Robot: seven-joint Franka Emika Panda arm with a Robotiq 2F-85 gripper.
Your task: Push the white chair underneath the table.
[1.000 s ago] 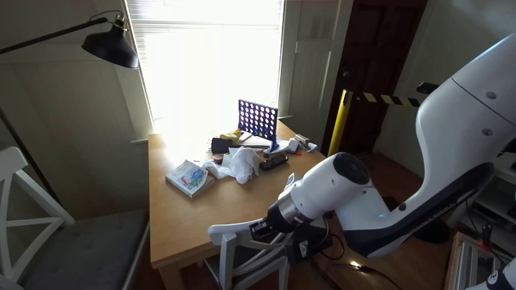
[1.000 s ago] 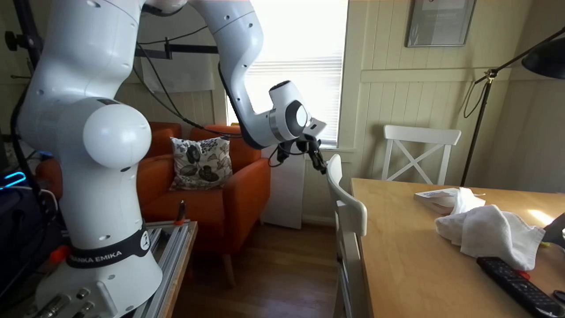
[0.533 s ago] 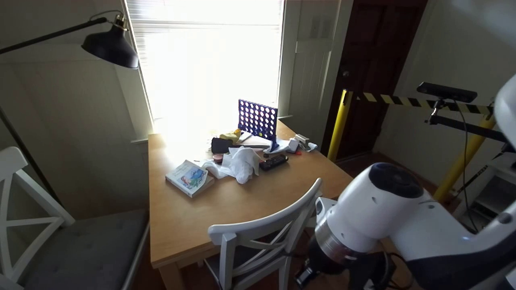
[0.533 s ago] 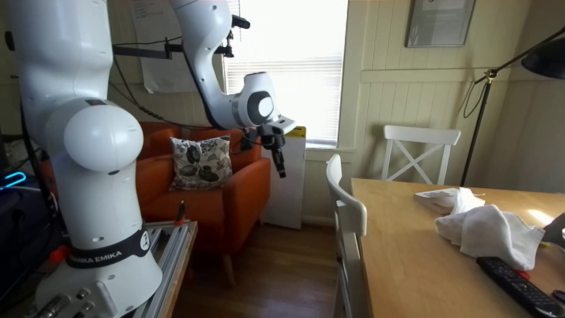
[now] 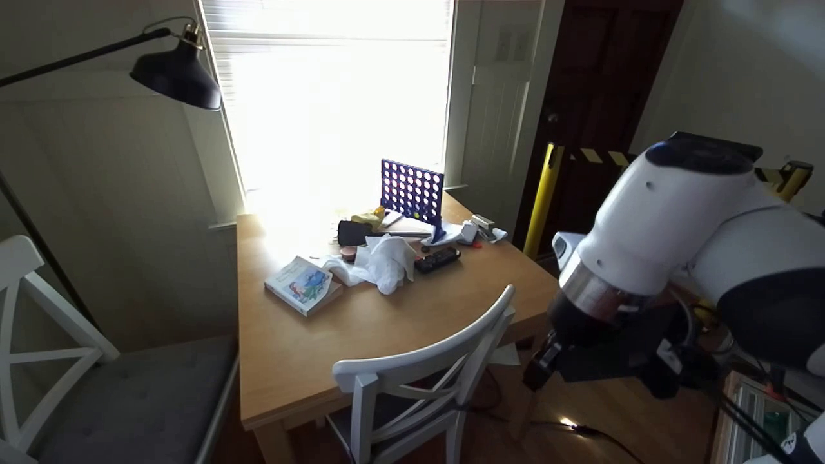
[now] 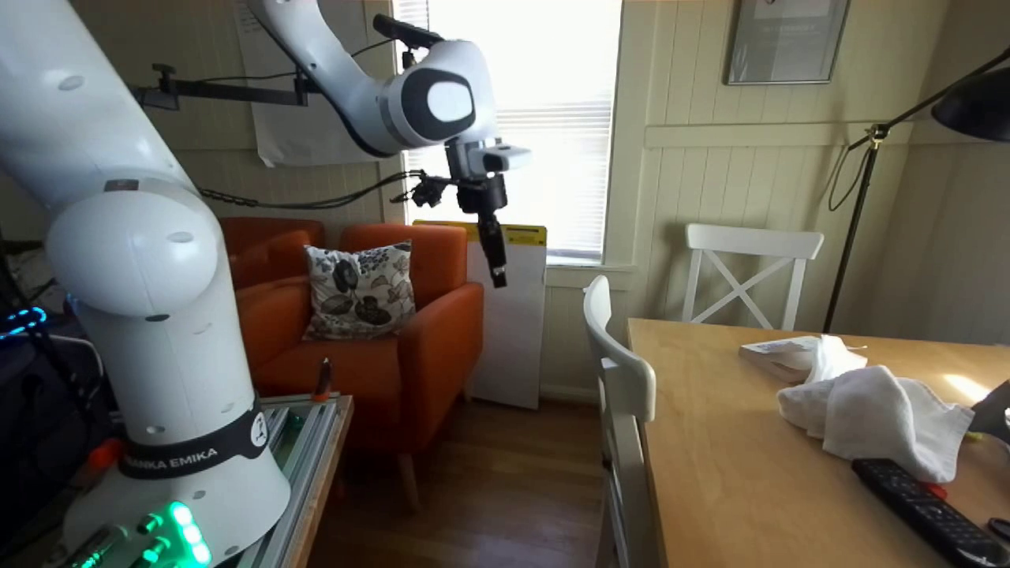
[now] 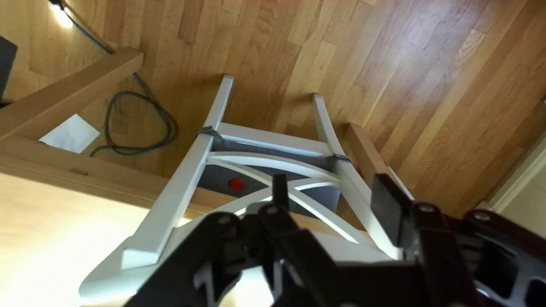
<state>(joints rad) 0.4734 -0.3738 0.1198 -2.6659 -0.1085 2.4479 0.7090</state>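
White chair [image 5: 438, 350]: it's standing upright at the table [image 5: 361, 338], its back rising just beside the edge, part of its seat reaching beneath the top.
Gripper [image 7: 332, 198]: I'm seeing its fingers wide apart; it's pointing down, hanging clear of the chair's back.
On the table: a book [image 5: 300, 285], a crumpled white cloth [image 5: 388, 264] and a black remote [image 5: 438, 260] are lying.
Orange armchair [image 6: 443, 351]: a patterned cushion [image 6: 359, 290] is resting in it.

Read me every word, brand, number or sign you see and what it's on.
"ANKA EMIKA": black band on the robot's base; its start curves out of sight.
Too small or blurred to read: markings on the book, remote control, framed picture and wall sheet.
Nothing else is legible.
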